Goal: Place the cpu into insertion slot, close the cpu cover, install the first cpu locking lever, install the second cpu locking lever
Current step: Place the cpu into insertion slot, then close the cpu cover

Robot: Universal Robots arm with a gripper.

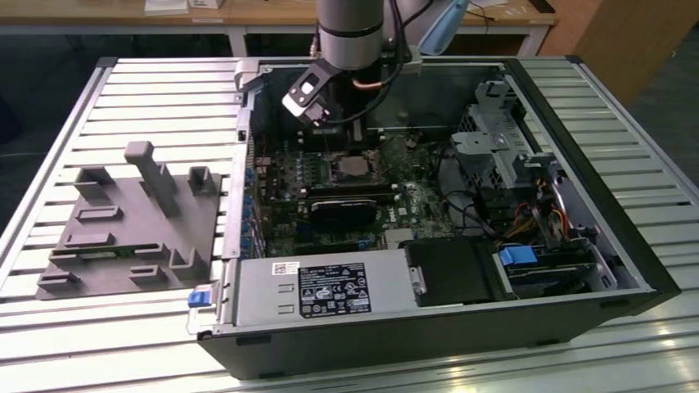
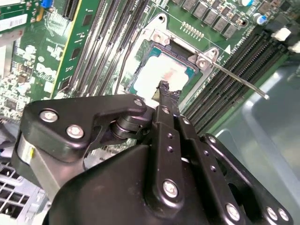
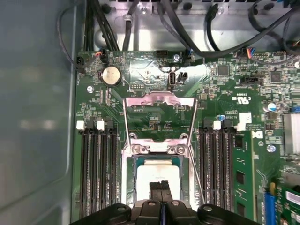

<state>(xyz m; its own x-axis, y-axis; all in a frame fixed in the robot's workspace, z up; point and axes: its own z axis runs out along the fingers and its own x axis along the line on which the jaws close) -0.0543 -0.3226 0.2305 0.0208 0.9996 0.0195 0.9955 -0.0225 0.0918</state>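
Slatted metal table [image 1: 164,98] carries an open computer case [image 1: 459,336], with a grey fixture [image 1: 131,221] at the exterior view's left. The arm [image 1: 352,33] hangs over the insertion slot [image 1: 352,168].

In the second wrist view the gripper [image 2: 164,89] has its fingers [image 2: 161,122] pressed together, holding nothing, tips just above the dull silver cpu [image 2: 159,72], which sits in the slot. A locking lever [image 2: 239,80] juts free.

In the first wrist view the cpu cover [image 3: 159,100] lies flipped back. Placing looks done; the cover and both levers remain.

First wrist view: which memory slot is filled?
The one holding the green module, outermost on the side away from the grey case wall; the others are empty black.
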